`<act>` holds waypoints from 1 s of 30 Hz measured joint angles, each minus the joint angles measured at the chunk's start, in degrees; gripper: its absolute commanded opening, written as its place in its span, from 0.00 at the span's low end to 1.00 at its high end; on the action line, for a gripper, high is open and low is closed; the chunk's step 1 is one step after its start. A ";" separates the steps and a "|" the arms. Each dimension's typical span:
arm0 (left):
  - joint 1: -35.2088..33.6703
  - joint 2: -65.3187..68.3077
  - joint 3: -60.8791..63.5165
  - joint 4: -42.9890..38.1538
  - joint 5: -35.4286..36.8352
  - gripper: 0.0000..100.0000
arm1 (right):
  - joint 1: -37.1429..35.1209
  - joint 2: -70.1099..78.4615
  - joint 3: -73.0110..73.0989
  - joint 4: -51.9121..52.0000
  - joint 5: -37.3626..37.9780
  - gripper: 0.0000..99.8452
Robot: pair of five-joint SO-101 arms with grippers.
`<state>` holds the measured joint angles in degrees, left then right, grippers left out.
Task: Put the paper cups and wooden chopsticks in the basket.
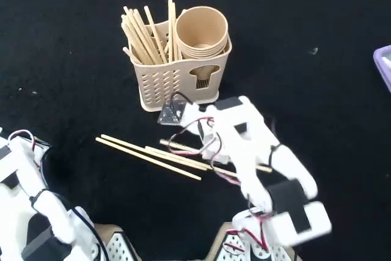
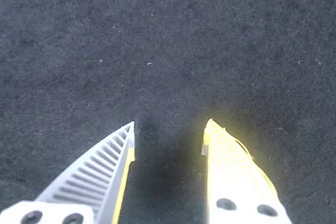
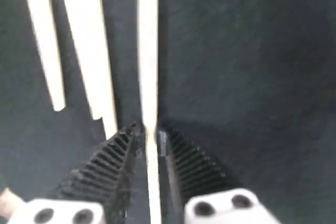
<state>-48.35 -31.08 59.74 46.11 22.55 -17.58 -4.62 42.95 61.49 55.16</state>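
At the near left, the left gripper (image 2: 170,129) hangs over bare black cloth (image 2: 157,35), its fingers spread apart with nothing between them. Near the middle, loose chopsticks (image 1: 149,153) lie flat on the cloth in front of the basket (image 1: 177,84). The basket holds upright chopsticks (image 1: 143,38) in its left compartment and stacked paper cups (image 1: 201,29) in its right. Just right of the loose ones, the right gripper (image 3: 149,132) pinches a single chopstick (image 3: 148,51).

No legible text or labels anywhere.
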 measured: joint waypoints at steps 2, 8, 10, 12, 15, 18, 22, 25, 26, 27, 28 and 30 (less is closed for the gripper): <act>0.00 0.00 0.00 0.00 0.00 0.21 | -0.09 -3.52 2.55 0.09 -1.93 0.01; 0.00 0.00 0.00 0.00 0.00 0.21 | -6.15 -14.15 6.77 0.09 -12.31 0.01; 0.00 0.00 0.00 0.00 0.00 0.21 | -9.14 -15.30 6.77 0.09 -15.12 0.02; 0.00 0.00 0.00 0.00 0.00 0.21 | -11.60 -15.56 7.12 0.00 -16.53 0.02; 0.00 0.00 0.00 0.00 0.00 0.21 | -11.60 -14.24 7.12 -1.32 -16.88 0.01; 0.00 0.00 0.00 0.00 0.00 0.21 | -9.93 -10.99 7.21 -1.76 -16.70 0.01; 0.00 0.00 0.00 0.00 0.00 0.21 | -3.16 -9.93 9.23 -1.76 -11.25 0.02; 0.00 0.00 0.00 0.00 0.00 0.21 | -0.09 -10.02 11.78 -1.76 -8.09 0.03; 0.00 0.00 0.00 0.00 0.00 0.21 | 0.00 -10.11 12.40 -1.93 -7.47 0.06; 0.00 0.00 0.00 0.00 0.00 0.21 | 0.09 -10.37 12.75 -2.11 -7.03 0.10; 0.00 0.00 0.00 0.00 0.00 0.21 | 0.18 -10.55 13.01 -2.11 -6.86 0.13; 0.00 0.00 0.00 0.00 0.00 0.21 | 0.26 -10.64 13.27 -1.85 -6.86 0.18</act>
<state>-48.35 -31.08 59.74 46.11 22.55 -17.32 -15.25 56.22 59.65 48.31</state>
